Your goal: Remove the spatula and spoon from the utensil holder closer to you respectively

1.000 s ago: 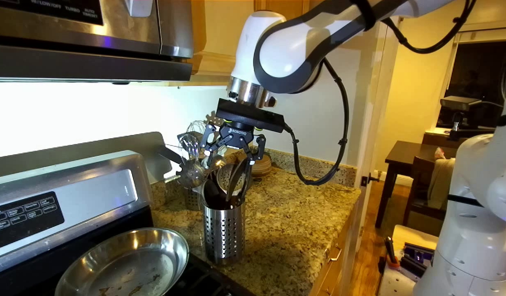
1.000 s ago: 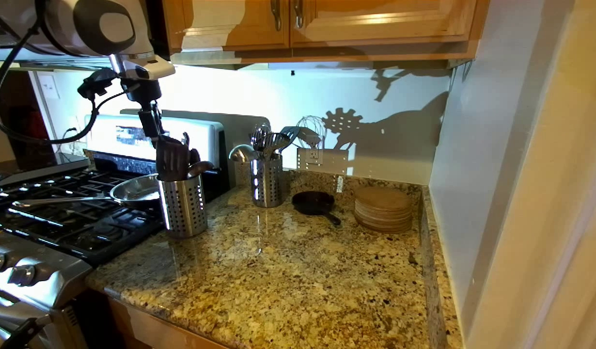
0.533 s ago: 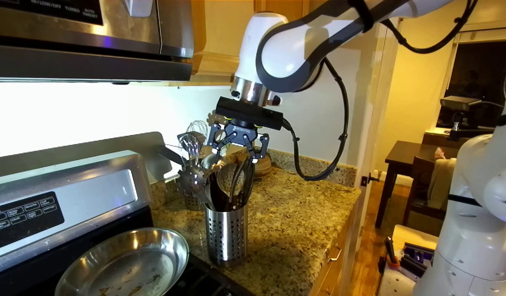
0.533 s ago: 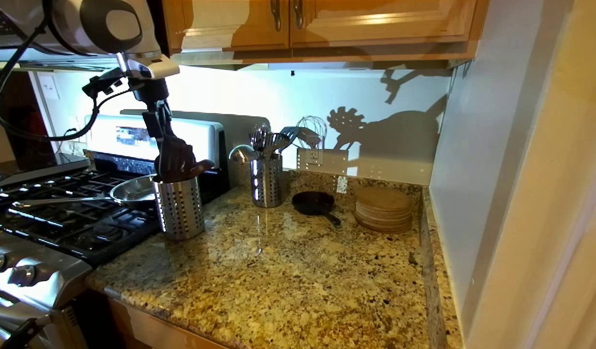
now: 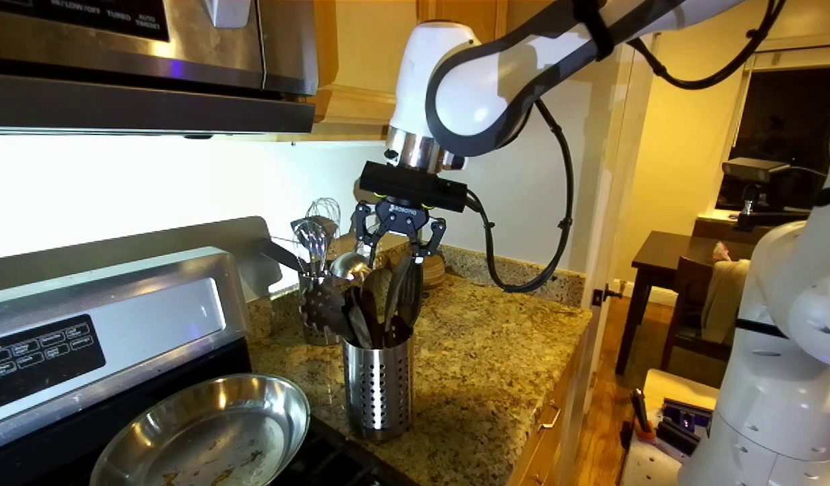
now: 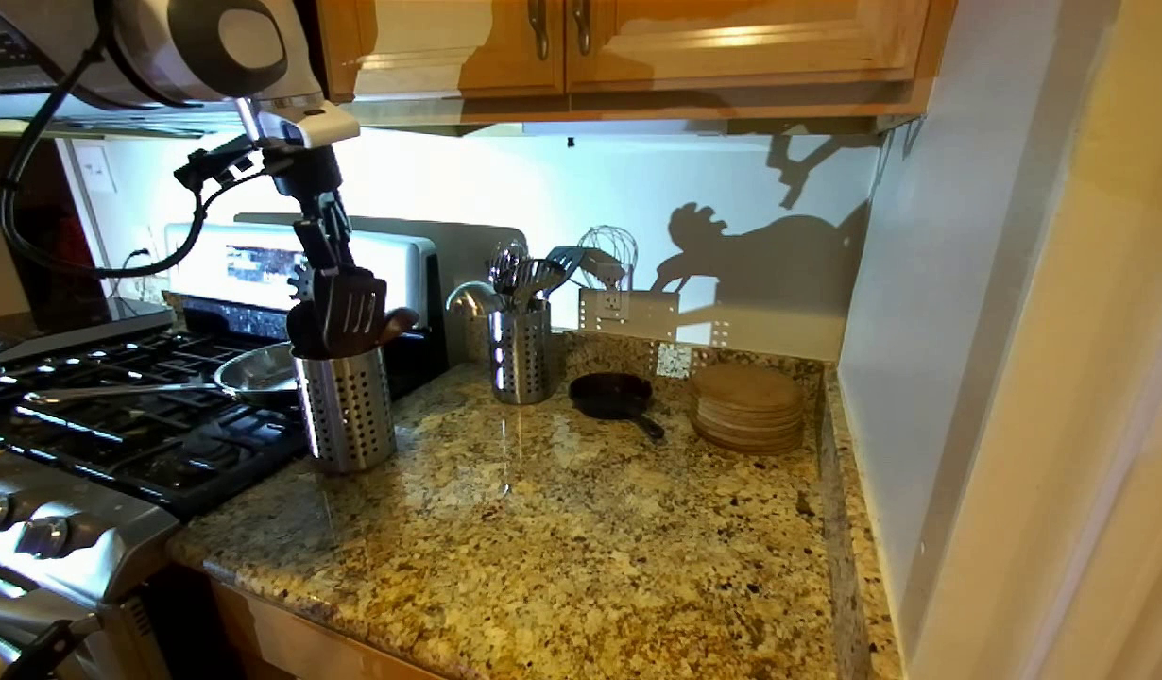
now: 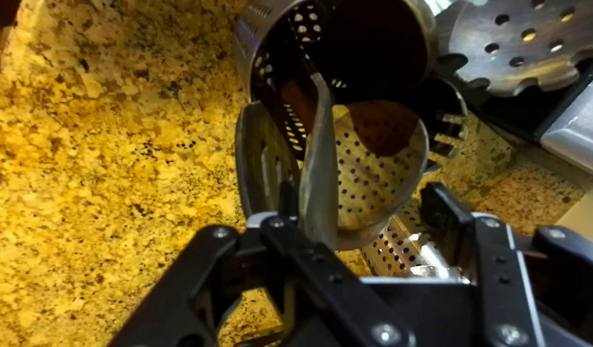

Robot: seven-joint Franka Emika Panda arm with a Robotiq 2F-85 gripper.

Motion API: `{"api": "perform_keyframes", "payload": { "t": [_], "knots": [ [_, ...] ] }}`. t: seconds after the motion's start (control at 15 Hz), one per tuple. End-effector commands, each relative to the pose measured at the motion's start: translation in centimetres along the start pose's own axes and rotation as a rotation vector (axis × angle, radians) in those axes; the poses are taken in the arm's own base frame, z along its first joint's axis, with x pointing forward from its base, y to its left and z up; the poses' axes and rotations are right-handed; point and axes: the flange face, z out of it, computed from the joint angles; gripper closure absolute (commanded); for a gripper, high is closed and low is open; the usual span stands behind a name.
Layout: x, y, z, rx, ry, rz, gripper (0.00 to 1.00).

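The silver utensil holder (image 5: 378, 391), with dark utensils, stands beside the stove; it also shows in an exterior view (image 6: 347, 416) and the wrist view (image 7: 258, 29). I take the slotted broad dark head (image 6: 352, 307) for the spatula; it also shows in the wrist view (image 7: 262, 154). A small rounded head (image 6: 399, 324), probably the spoon, leans out of the holder. My gripper (image 5: 394, 260) is open at the height of the heads. In the wrist view (image 7: 369, 207), one finger lies between the slotted head and an edge-on head (image 7: 320, 173); that head and a perforated one are between the fingers.
A second holder (image 6: 520, 354) with silver utensils stands behind. A steel pan (image 5: 212, 432) sits on the stove. A small black skillet (image 6: 611, 395) and stacked round boards (image 6: 746, 406) lie farther along the counter. Cabinets (image 6: 638, 47) hang above.
My gripper has moved a little to the right in both exterior views. The near holder has shifted slightly and the utensils in it have turned and leaned differently. The fingers stay apart.
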Motion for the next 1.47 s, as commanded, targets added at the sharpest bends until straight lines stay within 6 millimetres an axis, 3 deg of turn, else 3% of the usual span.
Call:
{"api": "perform_keyframes", "payload": {
  "t": [0.0, 0.33, 0.53, 1.0, 1.4],
  "knots": [
    [0.0, 0.3, -0.3, -0.022, 0.022, 0.006, 0.55],
    [0.0, 0.2, -0.2, -0.024, 0.041, -0.019, 0.87],
    [-0.1, 0.2, 0.0, -0.026, 0.041, -0.026, 0.94],
    [-0.7, -0.6, -0.6, -0.011, 0.037, -0.056, 0.92],
    [-2.4, -2.4, -3.6, 0.007, 0.097, -0.149, 0.92]
  ]
}}
